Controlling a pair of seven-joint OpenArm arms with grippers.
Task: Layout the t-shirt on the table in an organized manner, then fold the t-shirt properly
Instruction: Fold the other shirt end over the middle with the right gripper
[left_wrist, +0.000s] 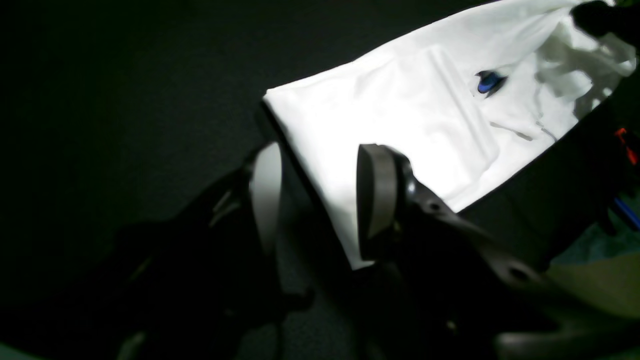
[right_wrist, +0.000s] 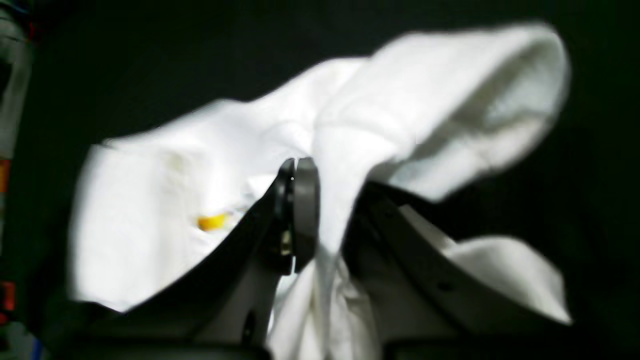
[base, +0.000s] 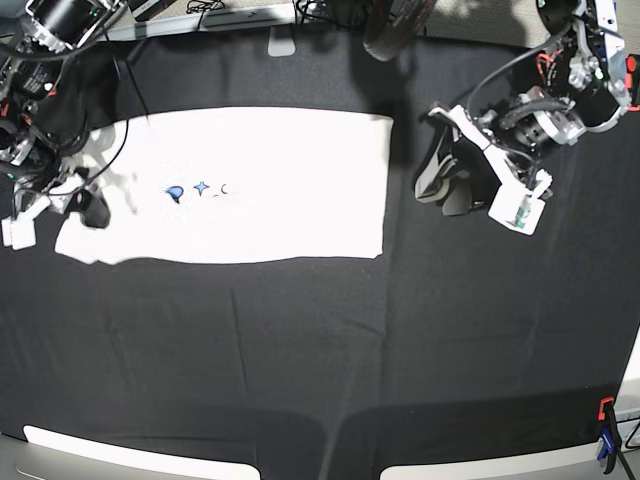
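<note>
The t-shirt (base: 260, 185) lies spread flat on the table (base: 400, 340), print visible. At its sleeve end the right gripper (right_wrist: 325, 215) pinches a bunched fold of white cloth. The left gripper (left_wrist: 320, 200) hovers beside the shirt's opposite edge, jaws spread, holding nothing.

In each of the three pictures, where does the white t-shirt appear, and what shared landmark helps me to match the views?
Left wrist: the t-shirt fills the upper right, beyond the open left gripper.
Right wrist: it fills the centre, bunched and pinched in the shut right gripper.
Base: it lies spread at the upper left on the table; the right gripper holds its left end.
Shared landmark: the small blue print, also visible in the base view; not seen in the right wrist view.
</note>
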